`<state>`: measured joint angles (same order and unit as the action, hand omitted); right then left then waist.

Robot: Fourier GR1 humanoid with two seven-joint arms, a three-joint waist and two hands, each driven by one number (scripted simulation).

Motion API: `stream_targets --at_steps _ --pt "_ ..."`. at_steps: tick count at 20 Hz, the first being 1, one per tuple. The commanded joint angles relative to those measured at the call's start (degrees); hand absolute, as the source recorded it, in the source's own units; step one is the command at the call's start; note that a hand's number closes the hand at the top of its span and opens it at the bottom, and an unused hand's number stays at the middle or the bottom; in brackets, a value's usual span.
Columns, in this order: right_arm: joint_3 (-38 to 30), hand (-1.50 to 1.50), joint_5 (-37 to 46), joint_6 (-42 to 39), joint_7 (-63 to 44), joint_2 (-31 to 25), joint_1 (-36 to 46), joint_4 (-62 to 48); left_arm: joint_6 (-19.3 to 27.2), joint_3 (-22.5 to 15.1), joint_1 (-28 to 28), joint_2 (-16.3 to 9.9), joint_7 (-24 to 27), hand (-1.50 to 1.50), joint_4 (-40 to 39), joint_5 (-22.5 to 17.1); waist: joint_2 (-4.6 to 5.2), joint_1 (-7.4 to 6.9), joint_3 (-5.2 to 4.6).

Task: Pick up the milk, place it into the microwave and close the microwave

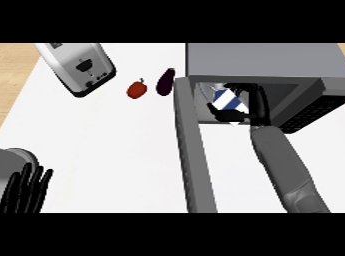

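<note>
The milk carton (229,100), white with blue stripes, sits inside the open microwave (267,60) at the upper right. My right hand (253,102) reaches into the cavity with its fingers and thumb curled round the carton. The microwave door (192,155) hangs open, stretching toward the view's lower edge on the left of my right forearm. My left hand (26,190) rests at the lower left, fingers straight and pointing up, holding nothing.
A silver toaster (79,67) stands at the upper left of the white counter (101,145). A red pepper (136,89) and a dark aubergine (164,82) lie between the toaster and the microwave. Wooden floor shows beyond the counter's left edge.
</note>
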<state>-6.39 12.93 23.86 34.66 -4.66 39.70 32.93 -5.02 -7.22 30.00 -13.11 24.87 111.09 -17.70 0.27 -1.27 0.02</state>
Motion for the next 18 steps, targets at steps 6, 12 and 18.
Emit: stream_targets --at_steps 6,12,18 --pt "-2.1 1.5 4.6 10.7 -0.2 -1.8 11.6 -17.7 -2.9 1.4 -2.3 -1.4 -0.4 -1.5 -1.5 -0.7 0.86 -1.94 0.08" --pt "-1.0 1.5 8.1 17.7 -3.7 -5.1 15.9 -22.7 -0.7 2.5 -6.3 -2.1 -3.4 -1.5 -2.8 0.9 1.79 -3.67 0.15" --pt "-3.2 1.5 7.3 21.4 -3.7 -9.8 17.7 -24.0 0.4 1.3 -6.3 -2.5 -4.0 -1.5 -2.3 4.5 2.29 -4.6 0.27"
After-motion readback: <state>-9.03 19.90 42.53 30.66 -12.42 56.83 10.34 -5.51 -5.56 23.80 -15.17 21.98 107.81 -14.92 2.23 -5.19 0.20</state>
